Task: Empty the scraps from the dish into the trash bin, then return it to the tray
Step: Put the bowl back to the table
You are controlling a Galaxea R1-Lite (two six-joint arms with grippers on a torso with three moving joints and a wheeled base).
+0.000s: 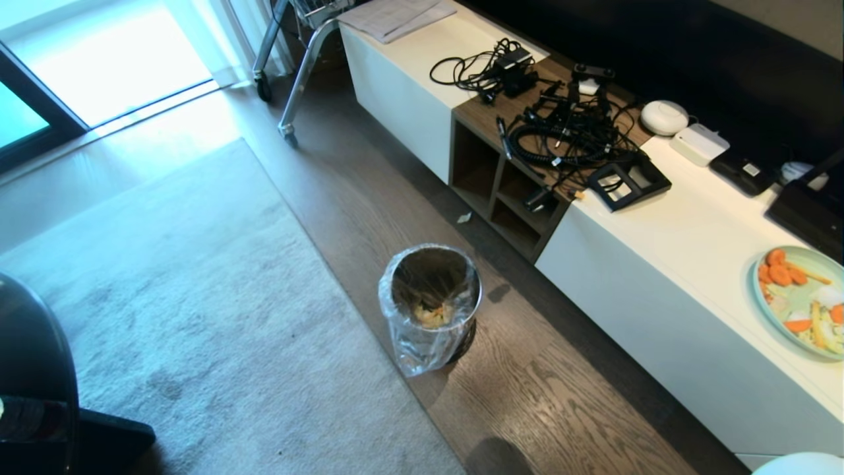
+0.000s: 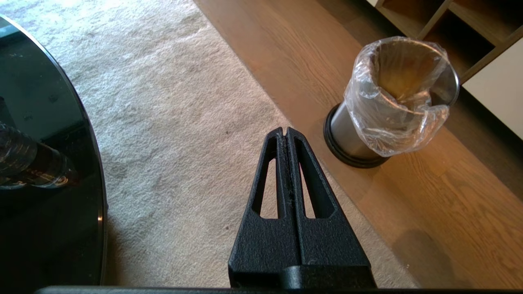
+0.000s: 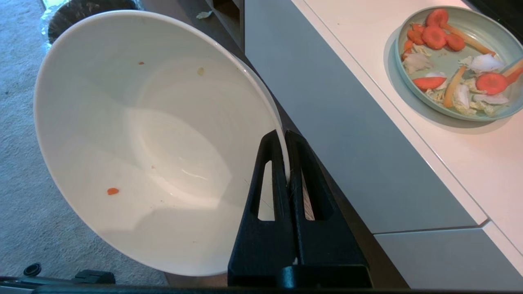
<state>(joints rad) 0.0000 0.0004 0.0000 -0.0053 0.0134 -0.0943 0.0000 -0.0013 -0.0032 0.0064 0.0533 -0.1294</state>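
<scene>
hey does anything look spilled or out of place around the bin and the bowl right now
Nothing spilled right around the bin. The scraps sit inside the trash bin. A few tiny bits cling inside the dish, gripped by its rim in the right tool. One small pale scrap lies near the cabinet.

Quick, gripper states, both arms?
Left gripper: closed, empty, over the rug.
Right gripper: shut on the white dish rim.

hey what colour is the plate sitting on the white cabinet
The plate is light blue-green, holding orange carrot slices and pale vegetable pieces. It shows best in the right wrist view.
</scene>
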